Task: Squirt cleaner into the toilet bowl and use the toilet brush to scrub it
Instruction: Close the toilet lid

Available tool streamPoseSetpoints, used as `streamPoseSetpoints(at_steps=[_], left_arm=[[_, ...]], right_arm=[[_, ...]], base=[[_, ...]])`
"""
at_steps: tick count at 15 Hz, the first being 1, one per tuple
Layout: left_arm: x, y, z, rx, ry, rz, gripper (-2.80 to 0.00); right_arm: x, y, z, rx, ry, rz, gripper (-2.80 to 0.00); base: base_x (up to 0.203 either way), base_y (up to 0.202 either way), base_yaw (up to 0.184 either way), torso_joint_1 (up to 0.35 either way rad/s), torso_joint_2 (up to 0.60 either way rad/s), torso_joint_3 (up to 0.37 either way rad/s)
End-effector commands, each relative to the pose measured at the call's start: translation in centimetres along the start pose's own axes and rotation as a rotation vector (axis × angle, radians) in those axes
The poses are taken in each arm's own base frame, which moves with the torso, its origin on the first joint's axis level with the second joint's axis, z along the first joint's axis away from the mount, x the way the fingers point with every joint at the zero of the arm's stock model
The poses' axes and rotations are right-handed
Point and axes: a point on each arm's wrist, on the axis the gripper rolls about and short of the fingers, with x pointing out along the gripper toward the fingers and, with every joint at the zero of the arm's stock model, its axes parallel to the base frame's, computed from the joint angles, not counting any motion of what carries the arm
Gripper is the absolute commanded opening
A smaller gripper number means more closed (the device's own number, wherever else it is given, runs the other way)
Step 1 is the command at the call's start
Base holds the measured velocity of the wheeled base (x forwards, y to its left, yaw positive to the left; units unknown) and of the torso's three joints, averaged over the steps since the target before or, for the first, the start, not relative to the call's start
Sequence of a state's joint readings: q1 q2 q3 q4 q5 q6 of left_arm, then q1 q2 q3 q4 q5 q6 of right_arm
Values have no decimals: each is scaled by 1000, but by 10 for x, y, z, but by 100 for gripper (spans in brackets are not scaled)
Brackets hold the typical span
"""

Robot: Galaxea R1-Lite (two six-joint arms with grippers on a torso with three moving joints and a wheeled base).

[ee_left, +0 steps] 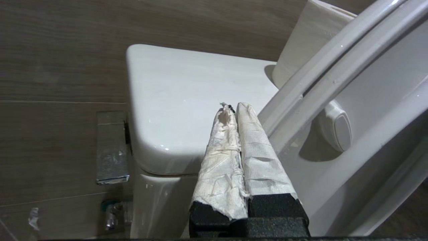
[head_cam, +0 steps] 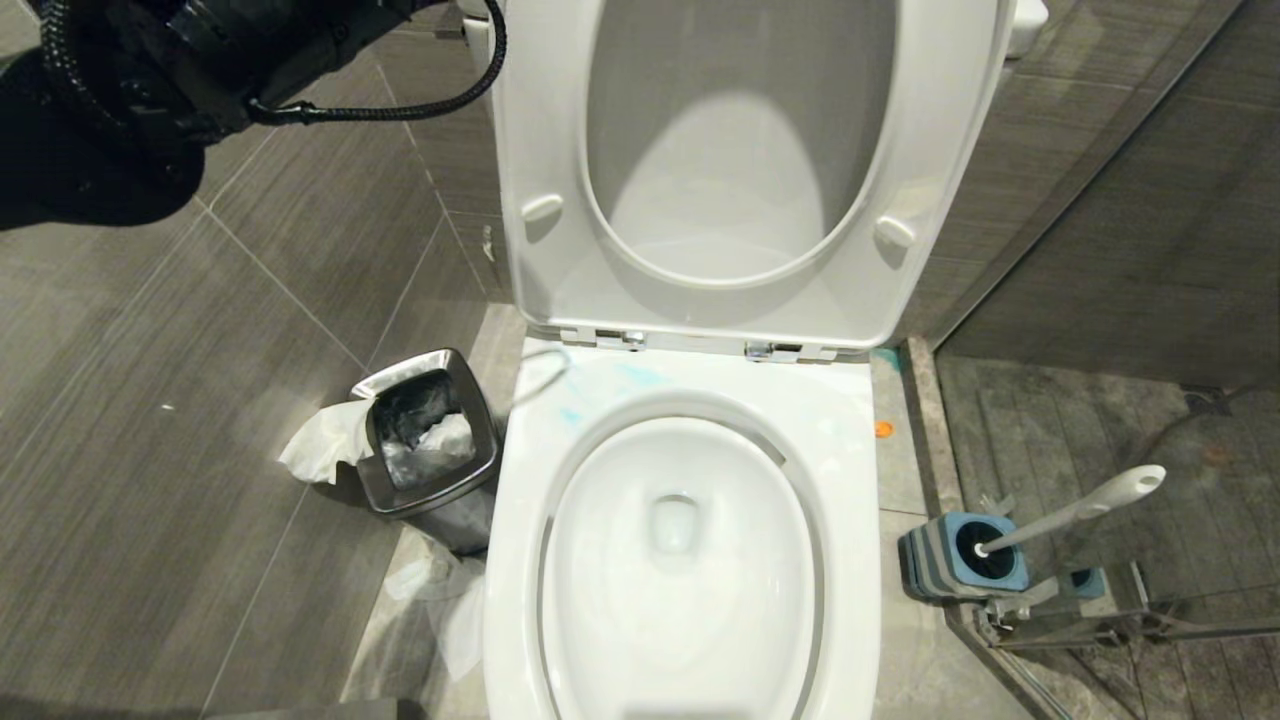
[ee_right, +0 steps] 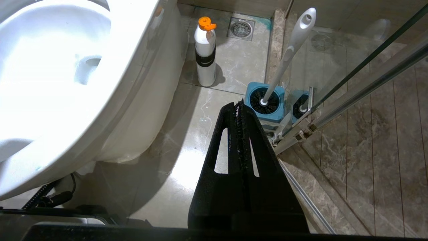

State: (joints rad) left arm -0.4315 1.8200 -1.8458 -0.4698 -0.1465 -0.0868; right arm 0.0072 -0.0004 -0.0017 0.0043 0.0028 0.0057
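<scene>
The toilet bowl (head_cam: 680, 560) stands with seat and lid (head_cam: 745, 170) raised; pale blue smears of cleaner (head_cam: 600, 395) mark the rim behind the basin. The toilet brush (head_cam: 1085, 508) sits head-down in its holder (head_cam: 960, 560) on the floor to the right of the bowl, handle leaning away from it. A white bottle (ee_right: 205, 53) with an orange cap stands on the floor between the bowl's base and the holder. The left gripper (ee_left: 232, 108) is pressed closed and empty, its paper-wrapped fingers (ee_left: 254, 150) high beside the raised lid, near the cistern (ee_left: 187, 100). The right gripper (ee_right: 239, 107) is likewise closed on nothing, low above the floor, pointed towards the holder. Hazards: the left arm is near the upright lid, and a nudge could drop the seat over the basin. A grasp high on the slim, tilted handle may tip the holder or let the brush swing. The glass shower partition (ee_right: 367, 63) just beside the holder leaves little room for the right arm.
</scene>
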Motion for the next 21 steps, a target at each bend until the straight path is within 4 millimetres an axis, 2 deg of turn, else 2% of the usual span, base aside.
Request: streamPoseSetpoints(at_steps=[1, 8, 9, 13, 18, 21], left_arm=[[1, 0, -6, -3, 19, -42, -280], [0, 6, -9, 5, 36, -50, -280], [-1, 14, -9, 17, 37, -21, -280], [3, 43, -30, 39, 78, 55, -280], [5, 47, -45, 24, 119, 7, -280], [1, 44, -36, -8, 109, -52, -280]], right_arm=[[0, 0, 0, 0, 1, 1, -280], [0, 0, 0, 0, 1, 1, -280], [0, 0, 0, 0, 1, 1, -280], [0, 0, 0, 0, 1, 1, -280], [0, 0, 0, 0, 1, 1, -280], [0, 0, 0, 0, 1, 1, -280]], base=[[0, 0, 0, 0, 0, 0], [0, 0, 0, 0, 0, 0], [0, 0, 0, 0, 0, 0], [0, 0, 0, 0, 0, 0], [0, 0, 0, 0, 0, 0], [0, 0, 0, 0, 0, 0]])
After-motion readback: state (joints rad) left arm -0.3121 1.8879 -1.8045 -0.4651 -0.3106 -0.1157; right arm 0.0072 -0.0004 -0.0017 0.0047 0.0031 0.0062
